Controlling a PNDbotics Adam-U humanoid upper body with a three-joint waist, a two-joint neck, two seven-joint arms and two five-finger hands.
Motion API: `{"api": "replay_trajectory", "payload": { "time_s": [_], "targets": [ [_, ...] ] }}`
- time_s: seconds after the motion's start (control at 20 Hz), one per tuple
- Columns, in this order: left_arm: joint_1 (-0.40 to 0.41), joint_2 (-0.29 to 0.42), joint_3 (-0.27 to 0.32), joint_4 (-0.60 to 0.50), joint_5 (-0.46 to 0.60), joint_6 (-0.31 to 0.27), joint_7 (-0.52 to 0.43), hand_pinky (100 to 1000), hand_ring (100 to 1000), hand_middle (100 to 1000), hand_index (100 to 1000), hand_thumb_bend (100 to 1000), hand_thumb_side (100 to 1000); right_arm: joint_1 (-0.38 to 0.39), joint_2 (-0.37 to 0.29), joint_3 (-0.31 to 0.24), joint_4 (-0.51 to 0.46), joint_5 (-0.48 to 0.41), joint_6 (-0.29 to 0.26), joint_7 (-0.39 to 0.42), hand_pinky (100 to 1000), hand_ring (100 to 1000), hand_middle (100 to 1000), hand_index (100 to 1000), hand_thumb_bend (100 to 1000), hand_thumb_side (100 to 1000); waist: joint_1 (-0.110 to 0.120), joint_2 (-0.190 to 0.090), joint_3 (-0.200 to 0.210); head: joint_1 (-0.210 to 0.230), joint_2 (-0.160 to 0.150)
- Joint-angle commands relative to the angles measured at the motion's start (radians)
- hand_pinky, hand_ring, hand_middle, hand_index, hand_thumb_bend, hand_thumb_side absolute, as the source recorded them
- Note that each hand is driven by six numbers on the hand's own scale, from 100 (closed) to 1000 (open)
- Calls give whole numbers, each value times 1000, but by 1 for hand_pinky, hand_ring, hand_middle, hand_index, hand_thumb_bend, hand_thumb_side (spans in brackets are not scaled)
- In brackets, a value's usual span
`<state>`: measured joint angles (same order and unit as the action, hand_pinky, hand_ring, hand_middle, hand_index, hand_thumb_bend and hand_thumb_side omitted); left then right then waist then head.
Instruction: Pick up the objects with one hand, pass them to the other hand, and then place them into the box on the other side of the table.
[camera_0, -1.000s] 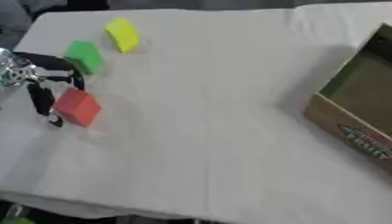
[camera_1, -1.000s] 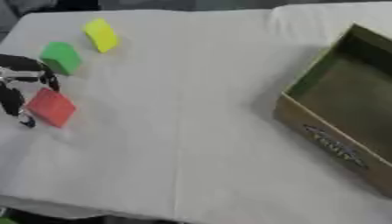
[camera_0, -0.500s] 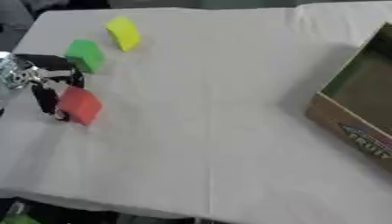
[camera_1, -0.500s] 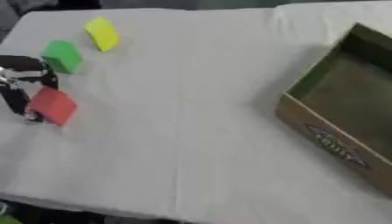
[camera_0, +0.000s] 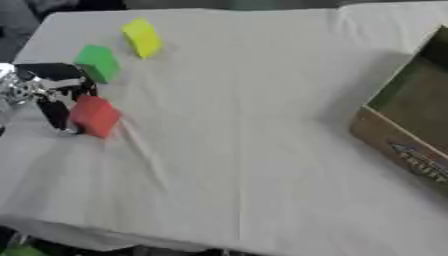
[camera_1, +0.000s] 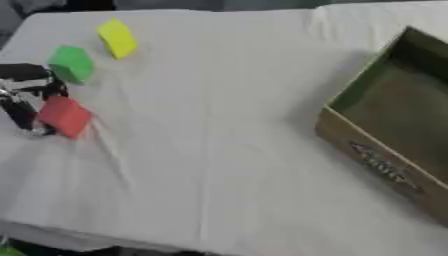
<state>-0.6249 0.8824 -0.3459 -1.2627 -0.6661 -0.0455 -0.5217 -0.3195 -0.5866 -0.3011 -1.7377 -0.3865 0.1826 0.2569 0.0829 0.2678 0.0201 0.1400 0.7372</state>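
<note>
Black and silver, the left hand (camera_0: 48, 95) is at the left edge of the tabletop (camera_0: 236, 130), with its fingers (camera_0: 56, 113) and thumb curled around the red block (camera_0: 94, 116), which sits on the white cloth. Just behind the red block lies the green block (camera_0: 97, 63), and further behind it, a little to the right, the yellow block (camera_0: 142, 38). Far to the right of the red block stands the open cardboard box (camera_1: 394, 125).

The box (camera_1: 385, 165) bears a printed label on its near outer wall, and its blurred letters read "FRUIT". No other text or numbers show anywhere.
</note>
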Motion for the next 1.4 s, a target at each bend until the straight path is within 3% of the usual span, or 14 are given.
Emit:
{"api": "replay_trajectory", "payload": {
  "time_s": [0.05, 0.5, 0.75, 1.15, 1.4],
  "targets": [
    [5, 51, 38, -77, 56, 25, 11, 620, 566, 428, 470, 398, 100, -9, -26, -6, -10, 3, -3, 1, 1000, 844, 1000, 964, 100, 786, -8, 3, 1, 2, 2],
    [73, 129, 136, -449, 219, 149, 49, 604, 538, 385, 460, 341, 100, -9, -30, -9, -13, -2, -3, -2, 1000, 844, 1000, 964, 100, 783, -6, 2, 6, 0, -1],
    [98, 134, 141, -591, 298, 214, 100, 597, 528, 370, 456, 313, 100, -12, -30, -8, -15, -6, -2, -2, 1000, 845, 1000, 964, 100, 780, -5, 2, 4, -1, -5],
    [100, 94, 114, -670, 361, 315, 174, 582, 513, 348, 449, 237, 100, -16, -29, -5, -20, -11, 0, 0, 1000, 845, 1000, 965, 100, 777, -6, 1, 2, -7, -13],
    [78, 25, 81, -665, 371, 348, 211, 567, 498, 329, 443, 165, 100, -20, -26, -4, -23, -16, 1, 0, 1000, 845, 1000, 965, 100, 774, -7, 1, -1, -36, -25]
  ]
}}
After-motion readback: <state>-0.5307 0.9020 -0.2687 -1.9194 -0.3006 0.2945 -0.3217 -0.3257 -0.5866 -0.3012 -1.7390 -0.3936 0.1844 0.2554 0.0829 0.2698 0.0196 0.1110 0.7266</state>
